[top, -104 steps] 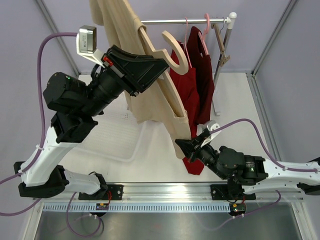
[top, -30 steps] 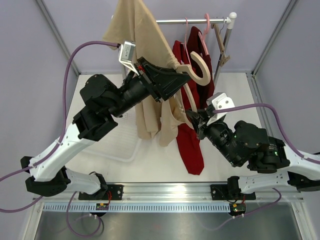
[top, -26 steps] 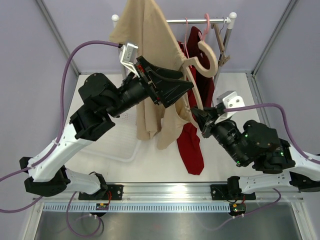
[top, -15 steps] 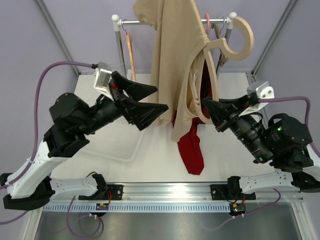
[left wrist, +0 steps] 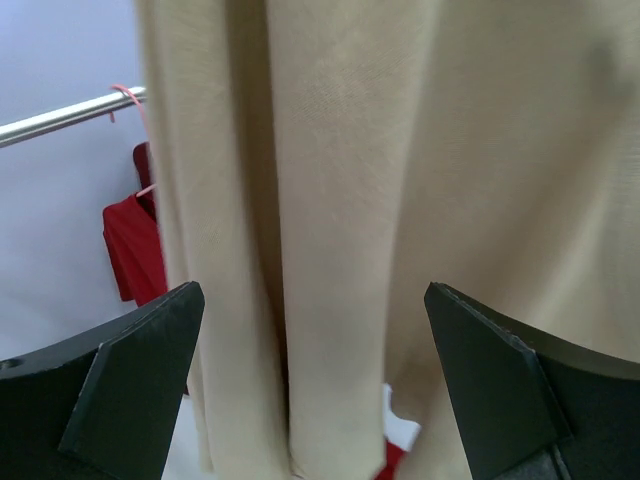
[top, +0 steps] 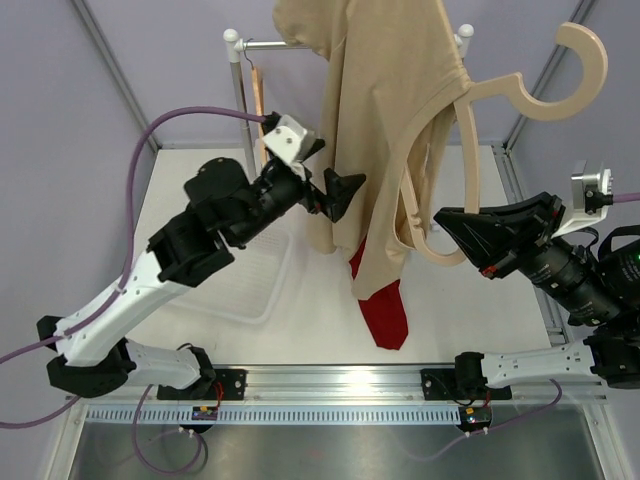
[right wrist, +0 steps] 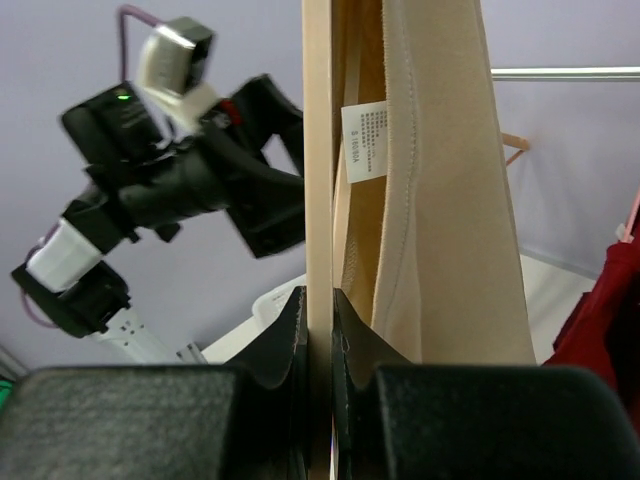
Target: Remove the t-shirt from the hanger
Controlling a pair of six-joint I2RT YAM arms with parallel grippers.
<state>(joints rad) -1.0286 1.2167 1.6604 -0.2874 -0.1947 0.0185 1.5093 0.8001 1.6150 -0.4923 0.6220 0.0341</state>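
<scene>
Counts first: two arms, two end effectors, one beige t-shirt (top: pixel 375 110), one wooden hanger (top: pixel 505 90) in the shirt and another on the rail, one metal rail (top: pixel 275 44) on its posts, one white tray (top: pixel 235 290) lying on the surface (top: pixel 470 320), and one red garment (top: pixel 385 312) that can be made out, mostly hidden behind the shirt. The t-shirt is in the air in front of the rail, above the surface and between the two end effectors, draped on the hanger. It falls in long upright folds, plain and unprinted, its top cut off by the upper edge of the overhead view. The collar's stitched rim loops around the wood of the hanger, and a white care label (right wrist: pixel 365 140) shows inside the neck. The hanger is tilted, its hook up at the right and clear of the rail. The right end effector (right wrist: pixel 318 330) is clenched on the hanger's wooden body, just beside the collar. The left end effector (left wrist: pixel 315 300) is released, its fingers spread wide with the hanging folds right in front of it
</scene>
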